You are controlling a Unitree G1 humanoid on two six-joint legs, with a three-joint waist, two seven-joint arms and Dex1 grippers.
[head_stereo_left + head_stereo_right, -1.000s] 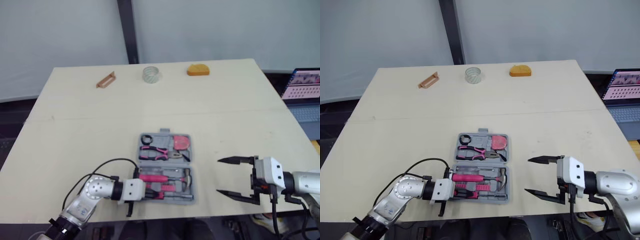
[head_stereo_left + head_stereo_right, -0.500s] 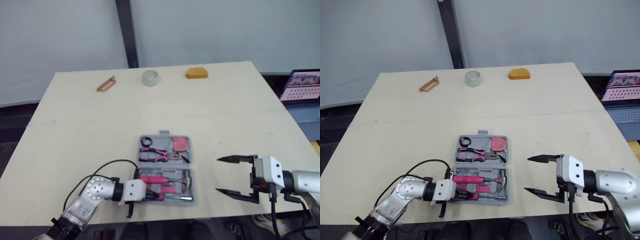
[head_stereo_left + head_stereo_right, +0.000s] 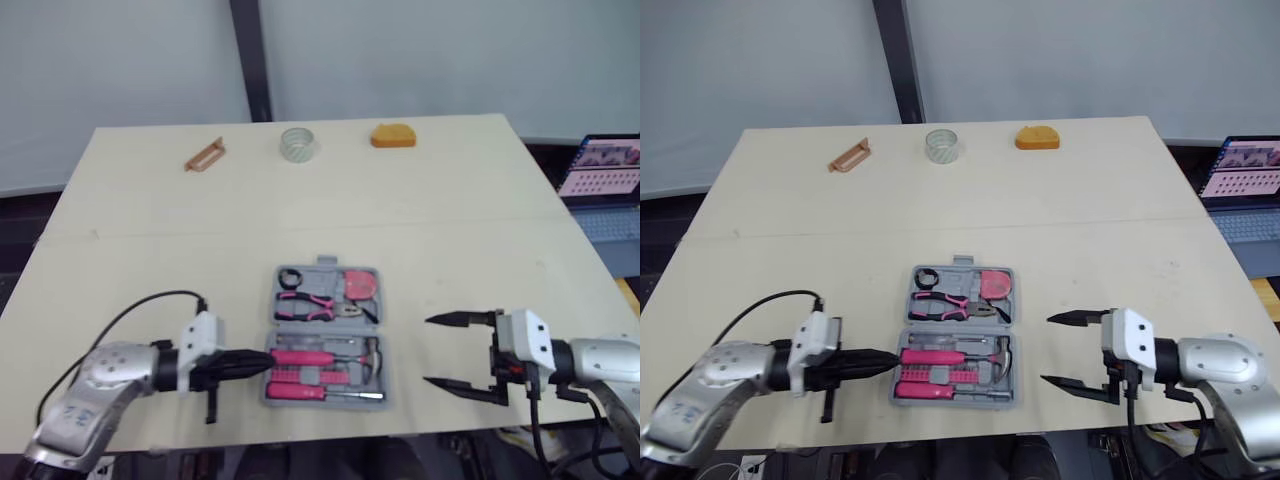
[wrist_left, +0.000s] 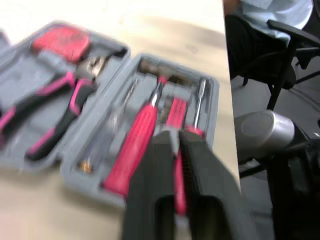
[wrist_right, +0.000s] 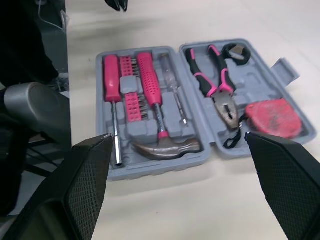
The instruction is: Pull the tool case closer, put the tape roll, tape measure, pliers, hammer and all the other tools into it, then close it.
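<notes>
The grey tool case (image 3: 325,300) lies open near the table's front edge. It holds a pink-handled hammer (image 5: 152,95), pink pliers (image 5: 212,85), a pink tape measure (image 5: 275,116), a black tape roll (image 3: 291,279), a screwdriver and bits. My left gripper (image 3: 255,362) is shut, and its tips reach the left edge of the case's near half, level with the hammer handle (image 4: 135,145). To the right of the case, apart from it, my right gripper (image 3: 427,350) stands wide open with nothing in it.
Along the table's far edge lie a clear glass cup (image 3: 299,145), an orange rounded object (image 3: 393,135) and a tan handle-like piece (image 3: 205,156). A laptop (image 3: 600,168) sits off the right side. A black chair (image 4: 285,45) stands beyond the front edge.
My left arm has drawn back to the left, and its gripper now points rightward at the case's left edge. The right gripper has edged slightly left. The case has stayed in place.
</notes>
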